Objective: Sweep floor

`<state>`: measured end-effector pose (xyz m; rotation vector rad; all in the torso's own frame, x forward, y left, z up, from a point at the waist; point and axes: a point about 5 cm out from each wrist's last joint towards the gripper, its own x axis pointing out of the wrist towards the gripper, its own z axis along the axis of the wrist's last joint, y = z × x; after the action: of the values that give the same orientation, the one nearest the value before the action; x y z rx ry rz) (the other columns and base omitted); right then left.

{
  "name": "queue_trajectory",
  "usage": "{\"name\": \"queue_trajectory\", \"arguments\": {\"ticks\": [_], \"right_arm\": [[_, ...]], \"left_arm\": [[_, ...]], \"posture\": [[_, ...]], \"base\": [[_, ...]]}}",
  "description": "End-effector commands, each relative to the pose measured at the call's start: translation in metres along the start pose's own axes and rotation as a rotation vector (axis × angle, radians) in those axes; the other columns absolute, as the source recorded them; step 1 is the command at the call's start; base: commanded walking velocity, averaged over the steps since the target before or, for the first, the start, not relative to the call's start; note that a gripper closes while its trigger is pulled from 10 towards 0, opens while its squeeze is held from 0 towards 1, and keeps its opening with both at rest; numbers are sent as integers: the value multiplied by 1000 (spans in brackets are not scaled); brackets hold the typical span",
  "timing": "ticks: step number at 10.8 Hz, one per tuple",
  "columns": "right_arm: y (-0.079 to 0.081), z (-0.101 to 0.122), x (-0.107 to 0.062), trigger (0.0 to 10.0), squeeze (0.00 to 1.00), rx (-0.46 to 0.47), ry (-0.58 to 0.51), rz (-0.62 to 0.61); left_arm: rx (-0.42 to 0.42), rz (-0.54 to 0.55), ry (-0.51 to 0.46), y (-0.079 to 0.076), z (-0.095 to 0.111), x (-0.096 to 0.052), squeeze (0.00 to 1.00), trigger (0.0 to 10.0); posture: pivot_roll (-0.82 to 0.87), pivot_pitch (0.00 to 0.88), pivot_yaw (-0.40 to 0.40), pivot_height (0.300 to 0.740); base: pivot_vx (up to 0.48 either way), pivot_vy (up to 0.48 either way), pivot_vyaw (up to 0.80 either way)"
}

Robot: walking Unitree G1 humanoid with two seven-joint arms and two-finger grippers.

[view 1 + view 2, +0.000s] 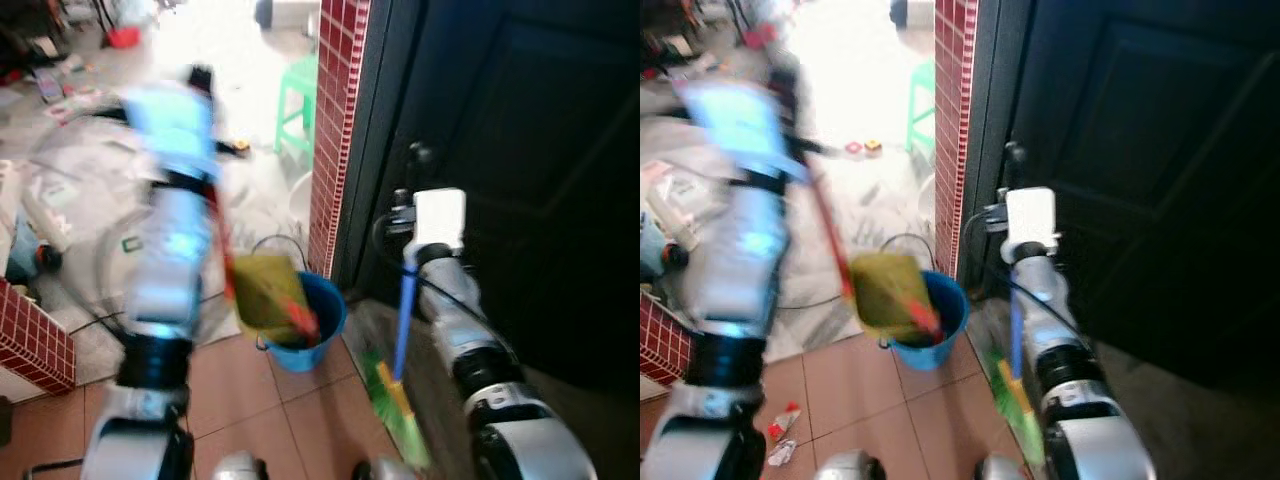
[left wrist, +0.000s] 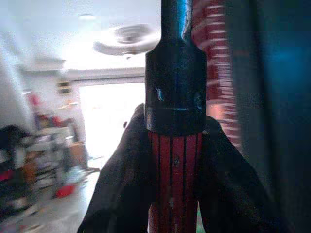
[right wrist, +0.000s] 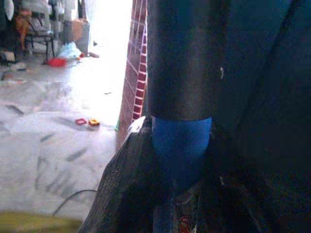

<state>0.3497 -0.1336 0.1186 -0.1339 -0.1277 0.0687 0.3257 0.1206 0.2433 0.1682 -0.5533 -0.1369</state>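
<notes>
Both clamped: left end effector (image 2: 170, 194) on dustpan handle (image 2: 175, 160), right end effector (image 3: 180, 194) on broom handle (image 3: 181, 155).

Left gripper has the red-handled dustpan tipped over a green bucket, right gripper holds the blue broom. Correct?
Not quite: the bucket is blue, not green, as the left eye view shows. The rest holds: the left gripper has the red-handled dustpan tipped over it, and the right gripper holds the blue broom.
</notes>
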Motion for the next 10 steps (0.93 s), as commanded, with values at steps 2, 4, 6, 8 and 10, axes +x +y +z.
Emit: {"name": "queue_trajectory", "arguments": {"ticks": [2, 4, 6, 8, 10], "right_arm": [[-6, 5, 4, 10000, 0, -9, -20, -10], [-6, 5, 4, 10000, 0, -11, -17, -10], [-4, 5, 4, 10000, 0, -12, -18, -9], [-5, 5, 4, 10000, 0, -17, -18, -8], [-3, 4, 4, 10000, 0, -17, -15, -5]], "left_arm": [[26, -152, -60, -17, 8, -2, 0, 10000], [70, -489, -97, -48, 11, -14, 0, 10000], [107, -481, -157, -44, 23, -5, 0, 10000], [69, -194, -251, -7, 52, 19, 0, 10000], [83, 181, -344, 52, 85, 33, 0, 10000]], "posture": [[-6, 0, 1, 740], [-3, 0, -1, 740], [-8, 0, 0, 740], [-9, 0, -2, 740], [1, 0, 0, 740]], "base": [[0, 0, 0], [0, 0, 0], [0, 0, 0], [0, 0, 0], [0, 0, 0]]}}
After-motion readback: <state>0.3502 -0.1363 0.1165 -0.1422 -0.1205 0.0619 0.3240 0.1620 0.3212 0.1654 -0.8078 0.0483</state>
